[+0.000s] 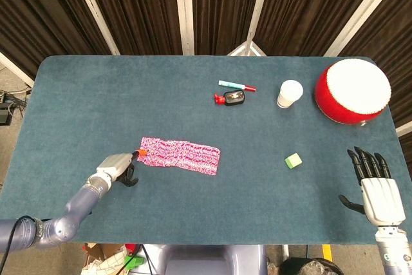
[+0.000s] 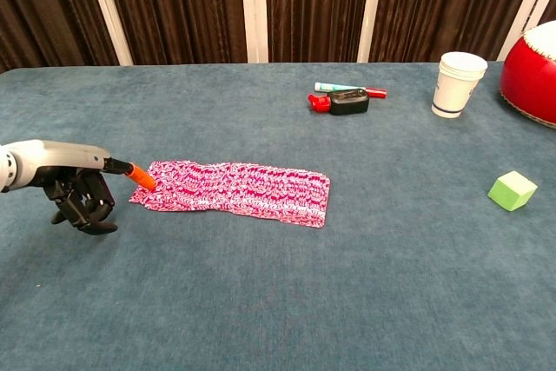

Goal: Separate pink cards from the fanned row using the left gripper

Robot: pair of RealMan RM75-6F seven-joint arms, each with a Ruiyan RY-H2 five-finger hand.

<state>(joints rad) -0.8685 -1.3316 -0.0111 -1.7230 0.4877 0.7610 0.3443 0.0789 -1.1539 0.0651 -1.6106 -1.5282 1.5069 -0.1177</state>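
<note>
My left robot hand (image 1: 118,169) sits low with one orange-tipped finger stretched out and the rest curled under, while my right robot hand (image 1: 376,183) is held above the table, fingers spread

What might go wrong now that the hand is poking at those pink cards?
The left hand has only its orange fingertip at the left end of the fanned pink cards, its other fingers curled. A push could slide or bunch the whole overlapping row rather than part a few cards. The teal cloth may drag on the cards, so the tip could skip over them.

Teal table (image 1: 96,94) with pink cards (image 1: 180,155), cup (image 1: 290,93), green cube (image 1: 293,160), drum (image 1: 352,91).
</note>
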